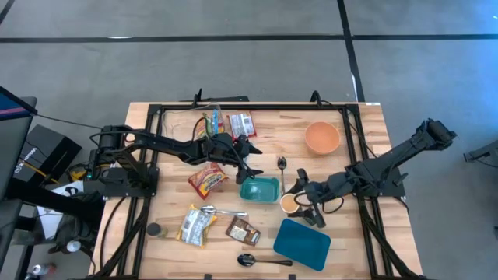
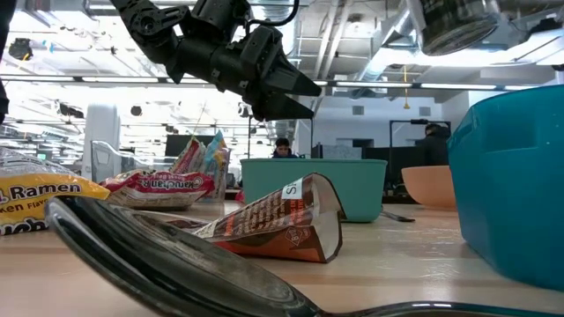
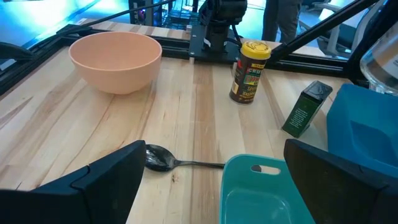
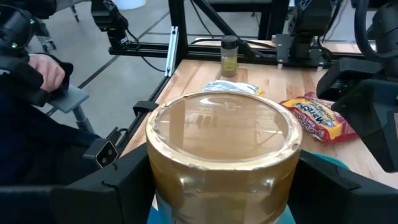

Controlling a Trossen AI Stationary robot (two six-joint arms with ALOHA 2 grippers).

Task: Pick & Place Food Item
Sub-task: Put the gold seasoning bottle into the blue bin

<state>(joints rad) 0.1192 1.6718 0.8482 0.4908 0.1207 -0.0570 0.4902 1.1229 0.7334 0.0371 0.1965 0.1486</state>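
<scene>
A round tan cup [image 4: 221,155] with a clear film lid sits clamped between the right gripper [image 1: 302,204] fingers, high over the table between the teal bin [image 1: 259,189] and the blue bin [image 1: 302,243]; the teal bin looks empty; an orange bowl [image 1: 322,138] stands farther back, its inside bare; the left gripper [image 1: 247,167] hangs spread wide above the bin's rim, holding nothing.

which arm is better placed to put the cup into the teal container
Right. The right pincer already grips the cup just beside the teal container. The left pincer hovers open and empty above it.
</scene>
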